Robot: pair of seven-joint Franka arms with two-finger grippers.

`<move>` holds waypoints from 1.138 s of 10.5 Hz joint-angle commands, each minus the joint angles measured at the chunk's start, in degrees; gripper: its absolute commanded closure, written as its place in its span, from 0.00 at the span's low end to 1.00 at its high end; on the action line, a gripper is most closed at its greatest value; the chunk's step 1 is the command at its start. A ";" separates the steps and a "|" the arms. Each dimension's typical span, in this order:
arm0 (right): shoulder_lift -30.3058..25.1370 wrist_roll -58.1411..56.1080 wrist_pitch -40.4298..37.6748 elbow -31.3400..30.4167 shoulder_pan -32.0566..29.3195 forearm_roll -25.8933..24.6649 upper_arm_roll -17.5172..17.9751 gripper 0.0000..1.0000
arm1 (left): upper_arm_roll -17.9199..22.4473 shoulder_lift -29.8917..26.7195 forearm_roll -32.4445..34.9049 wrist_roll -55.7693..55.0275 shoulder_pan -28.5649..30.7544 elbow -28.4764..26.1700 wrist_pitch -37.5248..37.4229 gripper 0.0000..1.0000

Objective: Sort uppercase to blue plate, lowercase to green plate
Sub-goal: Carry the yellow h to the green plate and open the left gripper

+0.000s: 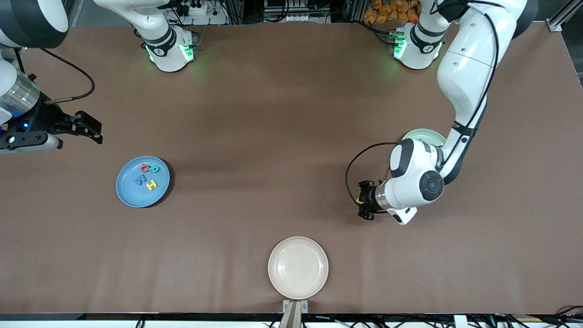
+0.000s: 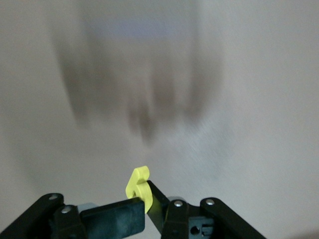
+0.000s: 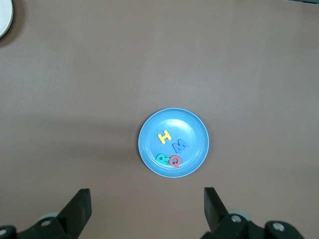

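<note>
From the front, my left gripper [image 1: 364, 206] hangs over bare table near the green plate [image 1: 421, 135]; the blue plate [image 1: 127, 193] holds four uppercase letters. My left wrist shows jaws clamped on a yellow h [image 2: 138, 185]. My right gripper [image 3: 147, 209], waiting, gapes wide. Next: carry h to green.

A sky-blue plate [image 1: 142, 181] carries a yellow H [image 1: 151, 185], a blue M [image 1: 139, 180], a red Q [image 1: 144, 168] and a teal-green R [image 1: 155, 169]. The green plate [image 1: 423, 136] is pale mint, another plate [image 1: 298, 267] cream-white. The table [image 1: 273, 136] is plain brown. The black left gripper [image 2: 145, 206] pinches a yellow letter [image 2: 138, 185].
</note>
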 commanded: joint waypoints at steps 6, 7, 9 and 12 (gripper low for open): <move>0.78 0.70 -0.56 1.15 0.51 0.60 -0.12 0.00 | -0.32 -17.95 3.85 10.74 11.17 -26.25 1.62 1.00; 0.78 0.70 -0.56 1.15 0.51 0.60 -0.12 0.00 | -0.32 -18.92 3.85 12.06 12.93 -27.58 1.45 1.00; 0.78 0.70 -0.56 1.15 0.51 0.60 -0.12 0.00 | -0.23 -21.55 4.12 15.57 16.89 -30.82 0.40 1.00; 0.78 0.79 -0.56 1.15 0.60 0.16 -0.12 0.00 | -0.23 -22.10 6.58 17.70 20.33 -33.83 -1.71 1.00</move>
